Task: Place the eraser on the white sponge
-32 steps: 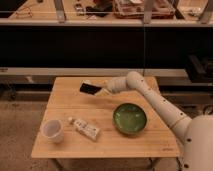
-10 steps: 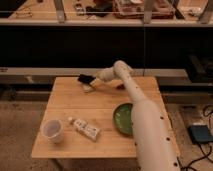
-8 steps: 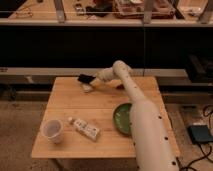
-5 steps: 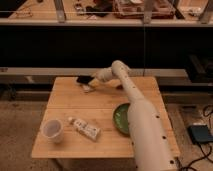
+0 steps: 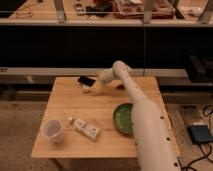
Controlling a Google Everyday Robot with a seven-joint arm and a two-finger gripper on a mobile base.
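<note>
- Now the gripper [image 5: 95,82] hangs at the wooden table's [image 5: 100,107] far edge; the rig line bars comment on its claw.
- Flat glossy black eraser [image 5: 86,80] sits over the small whitish sponge [image 5: 87,89].
- White printed tube [image 5: 84,128]: lettering unreadable.

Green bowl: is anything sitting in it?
No, the round green bowl looks bare inside; the end effector is across the table near the flat black eraser.

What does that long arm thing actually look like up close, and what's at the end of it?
The arm is smooth, cream-white and tube-shaped, with rounded joints like an elbow. No cables show on it, but small dark dots run along it. At its tip, over the far side of the wooden table, sits a small pale gripper, too compact to make out in detail.
</note>
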